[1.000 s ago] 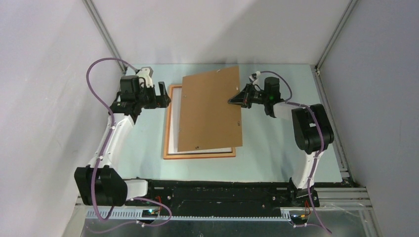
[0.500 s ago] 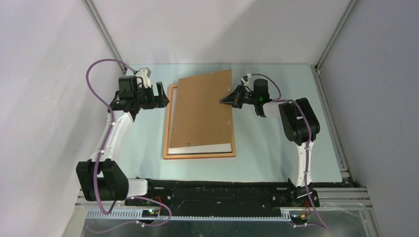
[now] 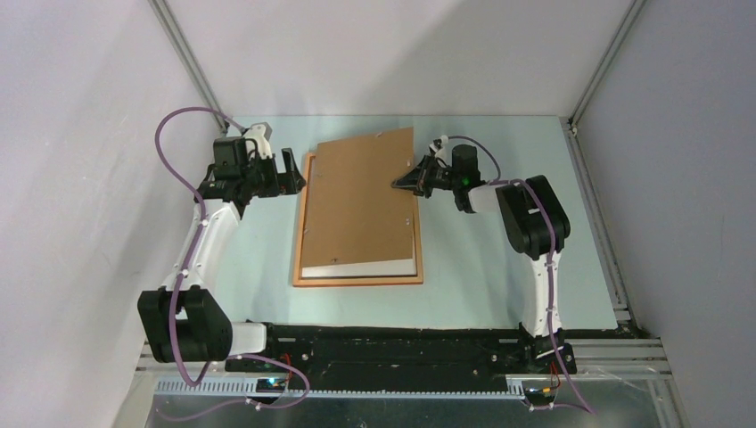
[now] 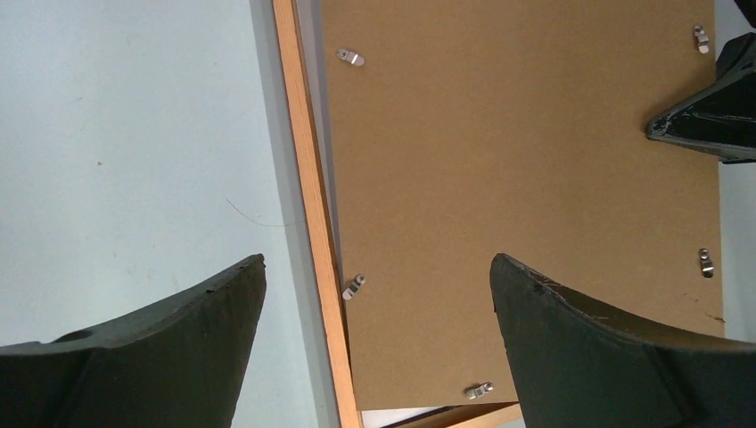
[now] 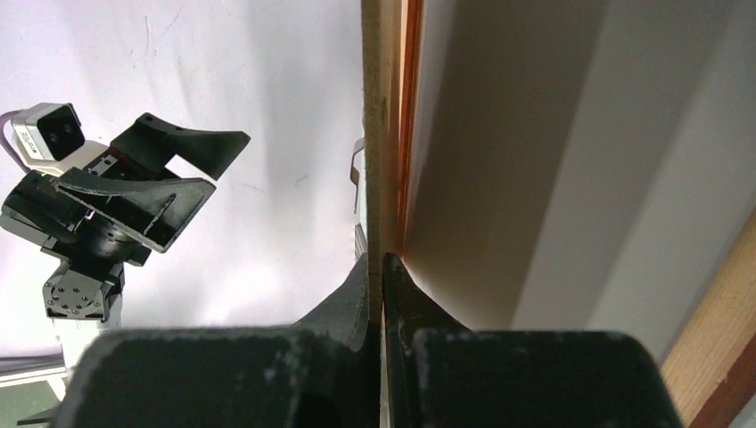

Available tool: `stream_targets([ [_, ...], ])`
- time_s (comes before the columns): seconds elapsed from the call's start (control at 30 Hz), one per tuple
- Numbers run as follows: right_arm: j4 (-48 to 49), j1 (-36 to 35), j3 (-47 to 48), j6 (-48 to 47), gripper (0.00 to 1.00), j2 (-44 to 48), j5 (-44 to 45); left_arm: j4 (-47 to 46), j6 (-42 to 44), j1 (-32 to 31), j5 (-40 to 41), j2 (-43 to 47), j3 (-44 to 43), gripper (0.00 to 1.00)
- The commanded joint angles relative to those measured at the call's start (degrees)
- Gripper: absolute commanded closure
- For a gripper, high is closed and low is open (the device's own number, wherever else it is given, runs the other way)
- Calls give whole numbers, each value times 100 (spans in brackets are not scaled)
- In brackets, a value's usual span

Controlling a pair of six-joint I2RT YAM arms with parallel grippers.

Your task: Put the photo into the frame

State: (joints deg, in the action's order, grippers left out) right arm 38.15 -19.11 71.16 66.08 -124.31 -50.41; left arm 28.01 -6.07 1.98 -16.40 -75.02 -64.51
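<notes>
The orange-brown wooden frame (image 3: 357, 281) lies flat on the table's middle. A white strip at its near end is the photo (image 3: 361, 267), reverse side up and mostly hidden. Over both lies a plain brown backing board (image 3: 361, 201) with metal clips, tilted up on its right side. My right gripper (image 3: 398, 185) is shut on the board's right edge; the right wrist view shows the thin board edge (image 5: 373, 134) pinched between the jaws (image 5: 376, 263). My left gripper (image 3: 297, 172) hovers open at the frame's far left corner, its fingers straddling the frame rail (image 4: 308, 205) and touching nothing.
The pale table (image 3: 499, 267) is walled by grey panels left, right and back. Metal uprights (image 3: 187, 58) stand at the back corners. A black rail (image 3: 383, 343) with the arm bases runs along the near edge.
My right gripper has carried the backing board left and turned it, so it is now mostly over the frame but still askew. The left arm has hardly moved.
</notes>
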Motion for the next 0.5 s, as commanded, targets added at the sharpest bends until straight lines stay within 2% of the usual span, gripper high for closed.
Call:
stream_targets([
  [0.0,523,-88,294,158,100,20,-204,-117,-69,44,-156,5,-36,0],
  [0.47,448,-96,296,150,100,54,-349,-125,-112,45,-227,-3,35,0],
])
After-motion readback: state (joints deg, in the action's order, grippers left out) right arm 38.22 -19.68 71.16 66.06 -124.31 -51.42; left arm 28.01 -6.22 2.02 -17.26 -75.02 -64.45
